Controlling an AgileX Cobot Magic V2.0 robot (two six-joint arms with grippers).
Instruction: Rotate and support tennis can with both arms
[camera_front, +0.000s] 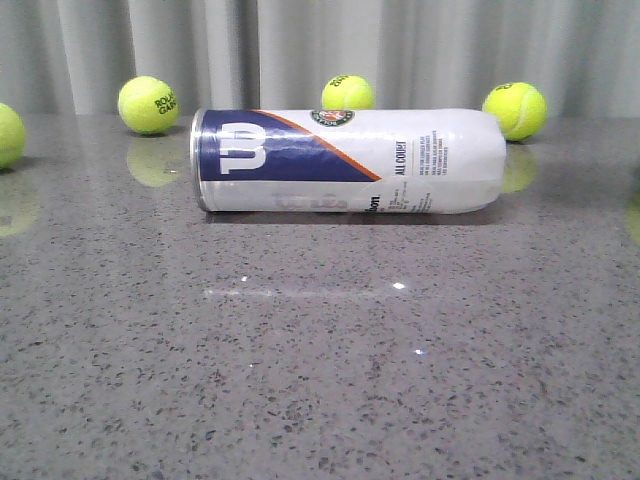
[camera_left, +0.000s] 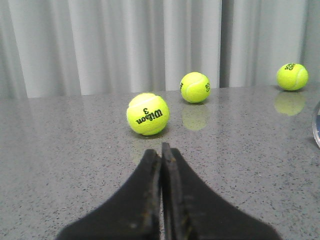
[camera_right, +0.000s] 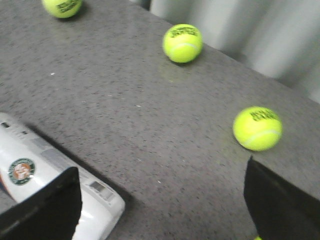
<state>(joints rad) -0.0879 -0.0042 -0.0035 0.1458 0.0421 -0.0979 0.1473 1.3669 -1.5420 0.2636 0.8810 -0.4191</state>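
Front view, tennis can (camera_front: 350, 160): lies on its side across the grey speckled table (camera_front: 300, 380), silver rim to the left, navy "W" label facing the camera, white end to the right.
Front view, balls: four yellow-green tennis balls sit behind or beside the can; one past its left end (camera_front: 148, 104), one behind its middle (camera_front: 348, 92), one near its right end (camera_front: 515, 109), one cut by the left edge (camera_front: 8, 135).
Front view, arms: neither gripper shows here.
Left wrist view, left gripper (camera_left: 161, 150): the two black fingers are pressed together, nothing between them, low over the table.
Left wrist view, balls: the "Wilson 3" ball (camera_left: 148, 114) sits just ahead of the fingertips; a second (camera_left: 195, 87) lies farther ahead, a third (camera_left: 292, 76) well off to one side.
Left wrist view, can: only a sliver of silver rim (camera_left: 316, 125) at the frame edge, well apart from the fingers.
Right wrist view, right gripper (camera_right: 162, 185): fingers spread wide apart, holding nothing.
Right wrist view, can: its white end (camera_right: 55, 170) lies beside one finger (camera_right: 47, 207), partly behind it; contact cannot be told.
Right wrist view, balls: one (camera_right: 257, 128) just beyond the other finger (camera_right: 282, 205), two more (camera_right: 182, 43) (camera_right: 62, 6) farther ahead.
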